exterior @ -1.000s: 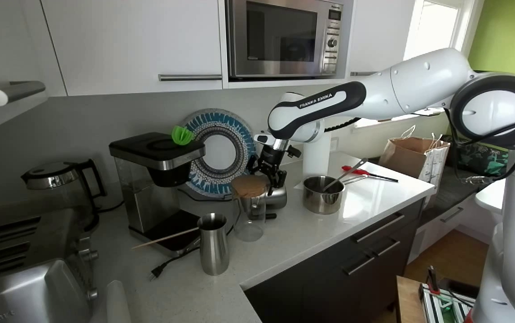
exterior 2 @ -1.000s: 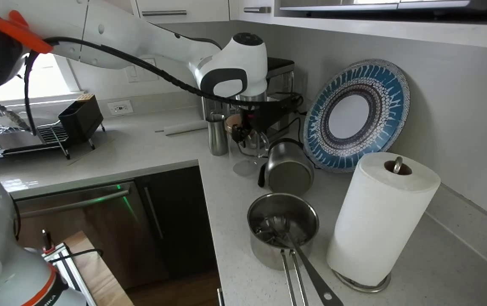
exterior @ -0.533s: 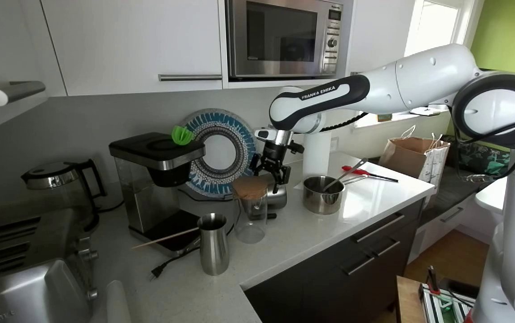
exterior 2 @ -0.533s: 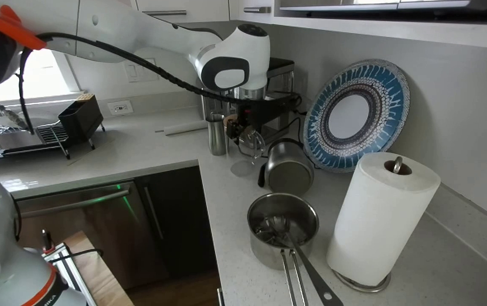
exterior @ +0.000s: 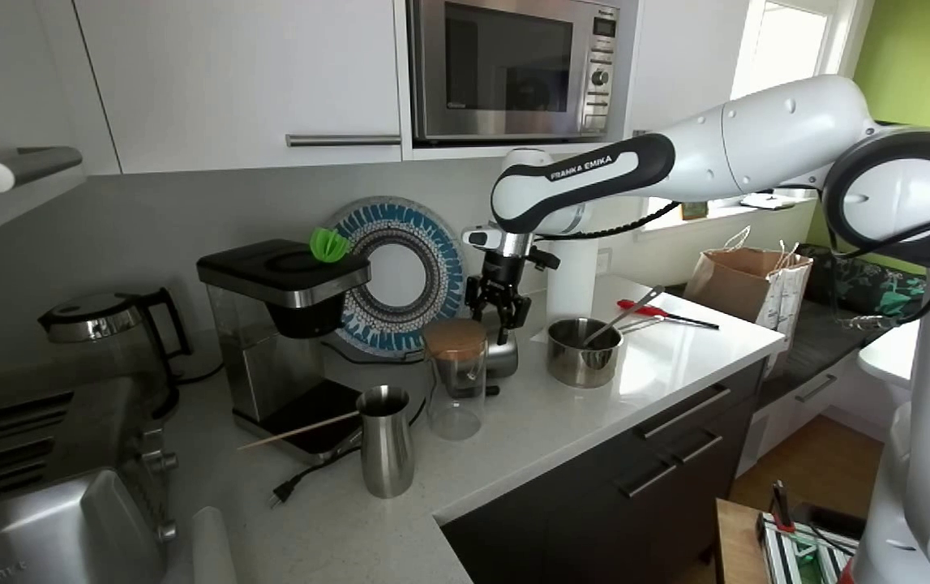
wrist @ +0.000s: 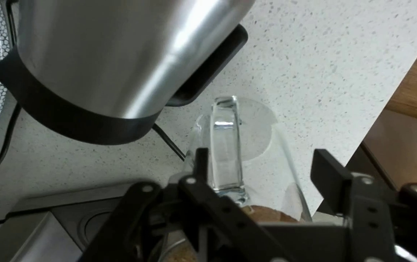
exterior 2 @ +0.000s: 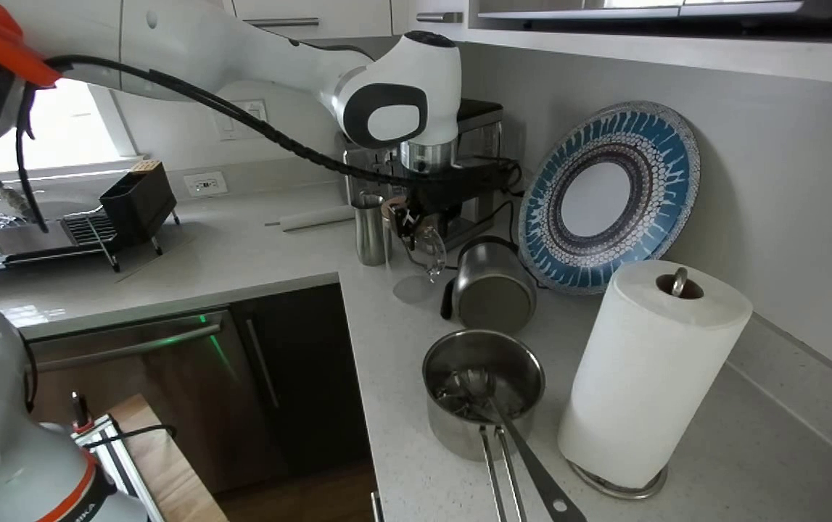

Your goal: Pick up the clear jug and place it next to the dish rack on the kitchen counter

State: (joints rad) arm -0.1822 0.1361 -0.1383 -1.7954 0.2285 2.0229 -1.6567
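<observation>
- Obstruction: in the wrist view, my gripper [wrist: 261,162] covers most of the lid [wrist: 268,214]; only a brown arc shows.
- Low contrast: in an exterior view, the wall of the clear jug [exterior: 456,381] is hard to separate from the steel pitcher [exterior: 501,362] that shows through it.
- Cut-off: the dish rack [exterior 2: 89,228] runs past the left edge of an exterior view; the wrist view crops the pitcher.
- Fingers: I hold my fingers [wrist: 326,171] wide apart. In the wrist view the jug's handle [wrist: 226,145] appears between them; I cannot tell whether either finger touches it.
- Jug construction: smooth see-through cylinder; flat, round, cork-like lid; thick clear loop handle.
- Adjacent materials: pitcher, brushed steel with a black rim; kitchen counter [exterior: 529,422], off-white and speckled.
- Orientation: long axis vertical, lid uppermost. The handle points toward the side where the pitcher lies tipped over.
- Location: the jug stands on the counter, in an exterior view right of the steel cup [exterior: 387,454] and left of the saucepan [exterior: 584,357], well apart from the dish rack.
</observation>
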